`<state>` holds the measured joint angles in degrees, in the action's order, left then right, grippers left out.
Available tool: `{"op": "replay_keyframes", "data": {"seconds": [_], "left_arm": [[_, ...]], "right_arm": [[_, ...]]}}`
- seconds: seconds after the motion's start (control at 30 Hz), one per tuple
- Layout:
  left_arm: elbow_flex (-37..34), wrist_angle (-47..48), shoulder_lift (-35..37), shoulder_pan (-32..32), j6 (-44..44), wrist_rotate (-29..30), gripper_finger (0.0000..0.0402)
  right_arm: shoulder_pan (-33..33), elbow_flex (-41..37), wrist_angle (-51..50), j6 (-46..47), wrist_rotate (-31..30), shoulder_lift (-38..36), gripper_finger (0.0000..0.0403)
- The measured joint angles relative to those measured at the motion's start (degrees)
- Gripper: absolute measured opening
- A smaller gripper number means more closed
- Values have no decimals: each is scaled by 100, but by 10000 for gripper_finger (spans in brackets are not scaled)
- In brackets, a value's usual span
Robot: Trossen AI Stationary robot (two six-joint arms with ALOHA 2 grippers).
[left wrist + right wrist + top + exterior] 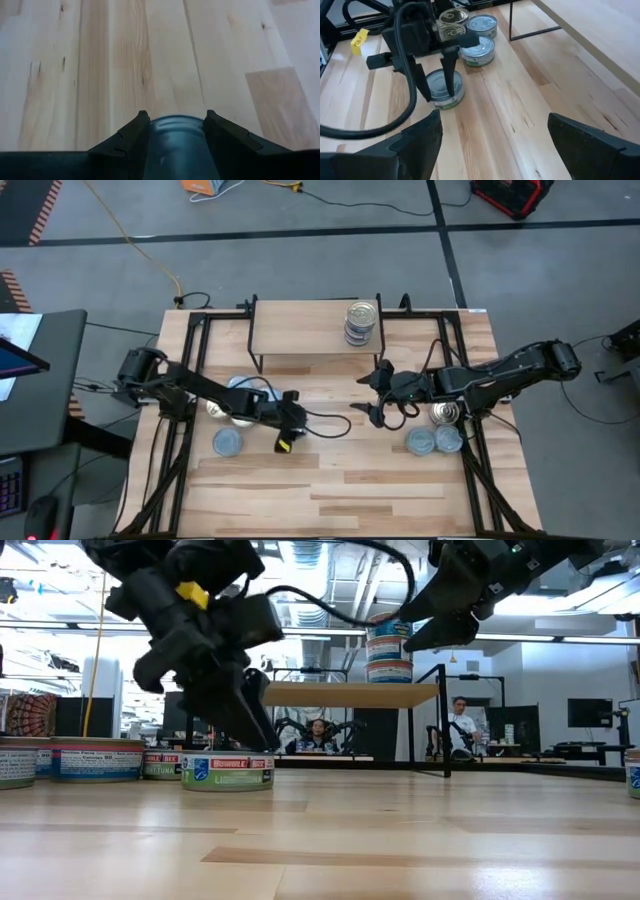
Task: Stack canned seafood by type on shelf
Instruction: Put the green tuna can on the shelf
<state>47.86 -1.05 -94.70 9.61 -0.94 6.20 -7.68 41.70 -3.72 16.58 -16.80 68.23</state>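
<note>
The wooden table (330,490) carries everything here. At its far edge stands the shelf (300,330), a light wood platform on thin black legs, and on the shelf's right part sits a stack of tins (361,322), one on another.

The left arm (190,385) reaches in from the left side. Its gripper, the left gripper (174,131), is part open just above a single tin (443,89) that rests on the table top near the middle, in front of the shelf; the left wrist view shows the tin's rounded wall (175,142) through the gap between the two dark fingers (131,136).

The right arm (500,372) comes in from the right side. The right gripper (380,395) hangs above the table, forward of the shelf, with its fingers (417,137) spread wide and nothing between them.

Beside the left arm lies a cluster of tins (238,395) on the table, and one bluish-topped tin (228,442) sits apart, nearer the front. On the right side, three more tins (437,435) lie close together under the right arm.
</note>
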Motion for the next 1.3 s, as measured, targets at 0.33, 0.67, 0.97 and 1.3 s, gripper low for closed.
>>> {"op": "replay_keyframes", "data": {"seconds": [0.33, 0.67, 0.97, 1.3], "left_arm": [[555, 123, -650, -53, -149, -258, 138], [1173, 937, -769, -263, -231, -383, 106], [2475, 2345, -1548, -620, -357, -1226, 79], [3519, 3789, -1907, -700, -540, -1341, 71]], "right_arm": [[0, -1, -14, -11, 0, 0, 382], [4, -1, 10, -9, 0, 0, 382], [-41, -1, 63, 0, 0, 0, 382], [-114, -1, -75, -7, 2, -70, 382]]}}
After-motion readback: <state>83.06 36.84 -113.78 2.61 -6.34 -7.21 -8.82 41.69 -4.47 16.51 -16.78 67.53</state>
